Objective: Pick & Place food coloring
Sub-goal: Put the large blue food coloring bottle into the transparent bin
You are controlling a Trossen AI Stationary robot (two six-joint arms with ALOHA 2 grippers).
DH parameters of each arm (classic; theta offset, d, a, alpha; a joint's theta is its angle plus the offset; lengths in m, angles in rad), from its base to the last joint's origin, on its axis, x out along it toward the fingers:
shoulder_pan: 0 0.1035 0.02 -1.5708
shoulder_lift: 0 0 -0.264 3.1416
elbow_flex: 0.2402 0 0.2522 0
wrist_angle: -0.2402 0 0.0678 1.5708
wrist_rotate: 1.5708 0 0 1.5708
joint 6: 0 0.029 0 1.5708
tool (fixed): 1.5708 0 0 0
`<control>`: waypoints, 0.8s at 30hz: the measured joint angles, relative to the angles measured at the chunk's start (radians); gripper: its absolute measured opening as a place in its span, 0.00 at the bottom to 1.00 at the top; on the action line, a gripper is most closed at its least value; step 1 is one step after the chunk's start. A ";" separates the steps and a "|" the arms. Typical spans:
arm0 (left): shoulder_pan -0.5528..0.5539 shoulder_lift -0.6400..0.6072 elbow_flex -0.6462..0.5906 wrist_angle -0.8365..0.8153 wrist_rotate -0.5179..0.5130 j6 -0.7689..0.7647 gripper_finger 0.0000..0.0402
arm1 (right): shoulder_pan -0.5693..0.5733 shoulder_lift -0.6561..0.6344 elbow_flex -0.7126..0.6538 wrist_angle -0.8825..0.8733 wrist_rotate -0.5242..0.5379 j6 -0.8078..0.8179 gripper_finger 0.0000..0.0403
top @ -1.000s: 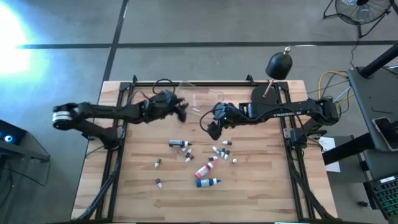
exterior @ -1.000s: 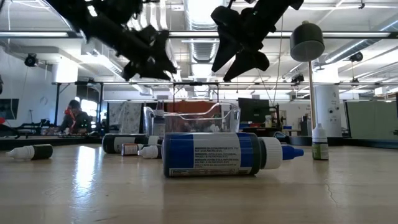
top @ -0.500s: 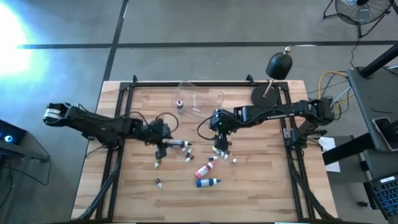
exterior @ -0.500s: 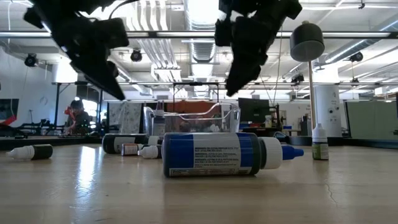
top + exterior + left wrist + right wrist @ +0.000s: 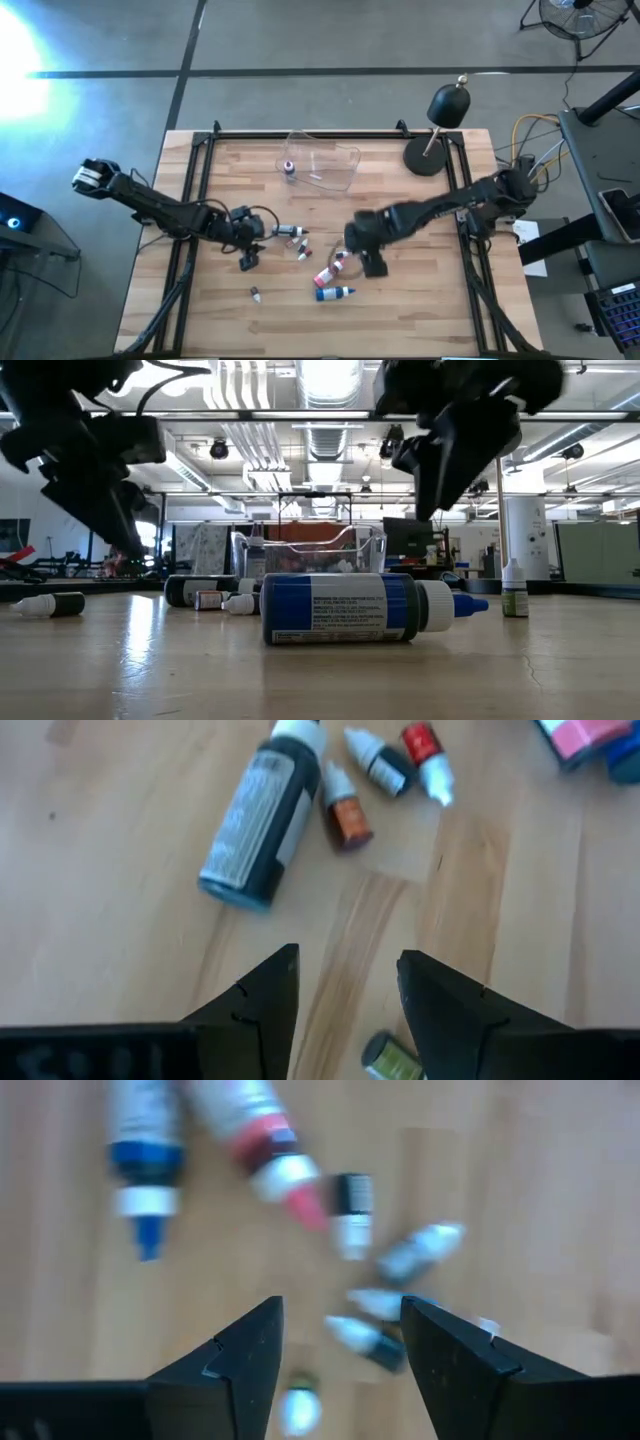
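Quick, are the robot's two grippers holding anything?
Left gripper: open, holding nothing.
Right gripper: open, holding nothing.

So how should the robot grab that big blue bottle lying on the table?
Probably around its fat middle, coming straight down from above. The big blue bottle lies flat on its side, so the round body is easy to pinch across, while the blue tip is thin and slippery-looking. The pink bottle lies close beside it, so the right gripper, open nearby, needs care.

Blue bottle (image 5: 334, 293), pink bottle (image 5: 326, 274), dark, maybe teal, bottle (image 5: 257, 818).
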State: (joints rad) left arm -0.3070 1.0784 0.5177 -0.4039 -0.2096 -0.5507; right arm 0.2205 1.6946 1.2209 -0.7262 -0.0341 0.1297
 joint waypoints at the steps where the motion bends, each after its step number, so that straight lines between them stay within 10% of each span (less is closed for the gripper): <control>1: -0.002 0.000 -0.006 -0.002 0.000 0.001 0.37 | 0.029 0.007 0.000 0.011 0.000 -0.003 0.48; 24: -0.004 -0.001 -0.049 -0.019 0.013 0.081 0.37 | 0.213 0.354 0.210 0.126 0.045 0.289 0.48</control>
State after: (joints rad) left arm -0.3111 1.0779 0.4683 -0.4229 -0.1968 -0.4694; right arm 0.4336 2.0490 1.4311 -0.6004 0.0112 0.4189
